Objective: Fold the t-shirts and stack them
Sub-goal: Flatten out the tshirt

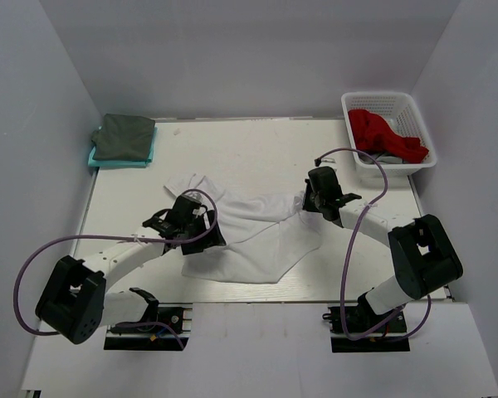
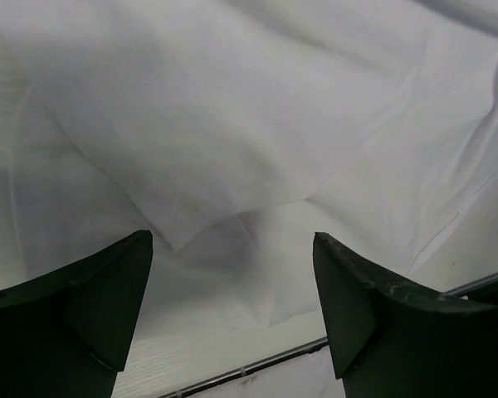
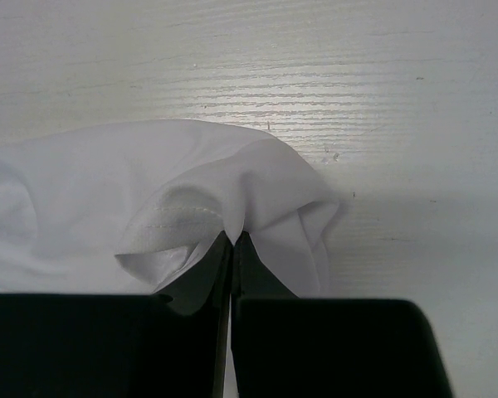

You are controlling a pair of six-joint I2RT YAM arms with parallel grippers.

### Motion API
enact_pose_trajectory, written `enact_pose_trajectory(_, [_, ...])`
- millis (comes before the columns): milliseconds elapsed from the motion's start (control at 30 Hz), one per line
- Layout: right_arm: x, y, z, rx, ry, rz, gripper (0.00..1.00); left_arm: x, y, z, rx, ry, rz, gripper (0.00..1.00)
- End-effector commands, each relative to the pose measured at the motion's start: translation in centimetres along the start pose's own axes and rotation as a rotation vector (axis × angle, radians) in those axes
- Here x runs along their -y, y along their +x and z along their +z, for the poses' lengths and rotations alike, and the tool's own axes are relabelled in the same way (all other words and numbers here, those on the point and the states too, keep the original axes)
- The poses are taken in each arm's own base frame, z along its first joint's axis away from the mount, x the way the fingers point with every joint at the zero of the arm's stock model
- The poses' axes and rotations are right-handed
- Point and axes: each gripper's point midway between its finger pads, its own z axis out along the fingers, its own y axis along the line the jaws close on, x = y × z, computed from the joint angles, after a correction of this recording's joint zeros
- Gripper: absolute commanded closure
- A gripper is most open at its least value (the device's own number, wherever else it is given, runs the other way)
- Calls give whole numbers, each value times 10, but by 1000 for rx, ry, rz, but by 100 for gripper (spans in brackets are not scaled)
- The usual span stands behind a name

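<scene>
— Status?
— My left gripper [image 2: 231, 242] hangs open over the white t-shirt [image 1: 257, 236] mid-table; my right gripper [image 3: 232, 240] is clamped on its 3 o'clock edge.
— Others?
— One grey-green t-shirt [image 1: 124, 137] at 10 o'clock.

White t-shirt [image 1: 257, 249] wrinkled, spread in middle. Dark grey-green t-shirt [image 1: 124, 135] folded atop teal t-shirt [image 1: 116, 163], far left. Red cloth [image 1: 382, 133] bunched far right.

Table [image 1: 257, 149] open between shirt stack [image 1: 124, 139] and basket [image 1: 380, 95].

The white t-shirt [image 1: 257, 240] is soft matt cloth, the table [image 1: 257, 149] pale grained wood.
</scene>
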Motion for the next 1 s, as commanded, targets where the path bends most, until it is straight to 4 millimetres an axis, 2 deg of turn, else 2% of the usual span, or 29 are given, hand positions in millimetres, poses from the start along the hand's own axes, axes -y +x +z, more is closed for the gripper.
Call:
enact_pose_trajectory(0, [-3,-9,-2,24,-19,7,100,-6,-19,-11,62,-93,16,13])
enact_pose_trajectory(167, [-4,-7,1,15,-15,4,100,-6,-26,-12,88,-97,50,13])
enact_pose_trajectory(400, [-3,-6,3,6,-6,-3,100,-4,-20,5,24,-80,99,18])
enact_pose_trajectory(567, [-3,-8,3,9,-6,-5,100,14,-17,2,24,-44,208,19])
enact_pose_trajectory(733, [-2,-9,5,10,2,-6,100,6,-9,9,-13,-127,263,19])
enact_pose_trajectory(767, [-3,-10,5,14,1,-5,100,-5,-8,12,-19,-178,264,19])
enact_pose_trajectory(900, [-2,-9,5,11,7,-7,100,0,-11,11,-10,-210,285,19])
enact_pose_trajectory(967, [0,-10,5,16,13,-8,100,1,-14,13,3,-225,295,23])
